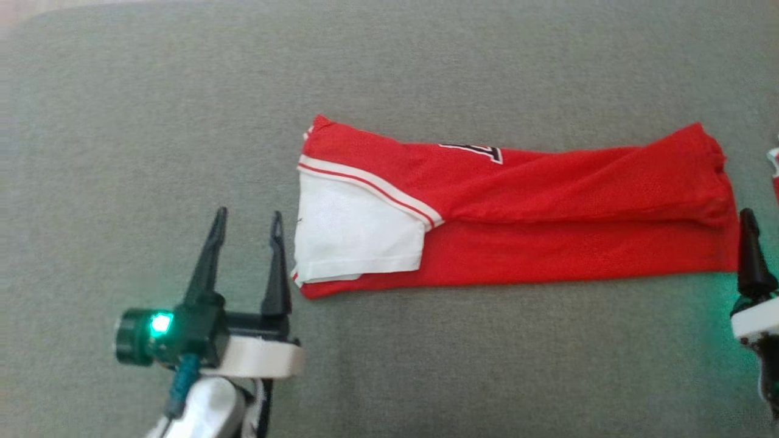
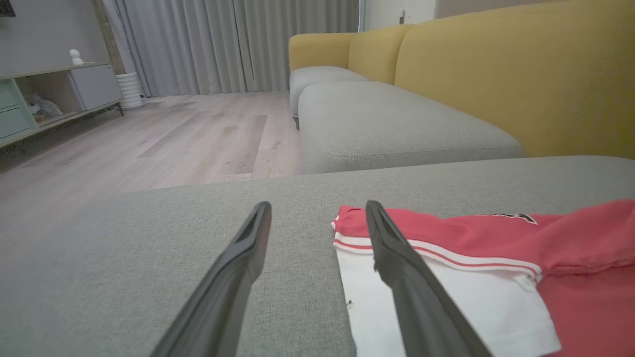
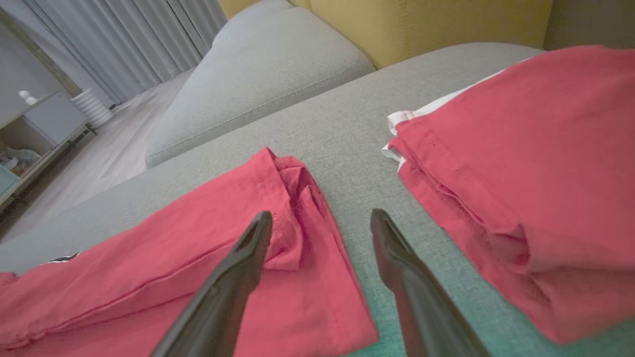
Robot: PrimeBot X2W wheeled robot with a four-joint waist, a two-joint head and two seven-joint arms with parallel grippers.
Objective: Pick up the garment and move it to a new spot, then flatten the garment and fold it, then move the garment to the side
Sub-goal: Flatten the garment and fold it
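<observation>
A red jersey with a white sleeve lies folded into a long strip across the grey cushion. My left gripper stands open just off the strip's sleeve end; in the left wrist view the gripper has one finger over the white sleeve and nothing between the fingers. My right gripper is open at the strip's other end, its left finger above the red hem. One dark finger of it shows at the head view's right edge.
A second folded red garment lies just to the right of the strip; a sliver of it shows at the head view's edge. Yellow sofa backs, more grey cushions and a wooden floor lie beyond.
</observation>
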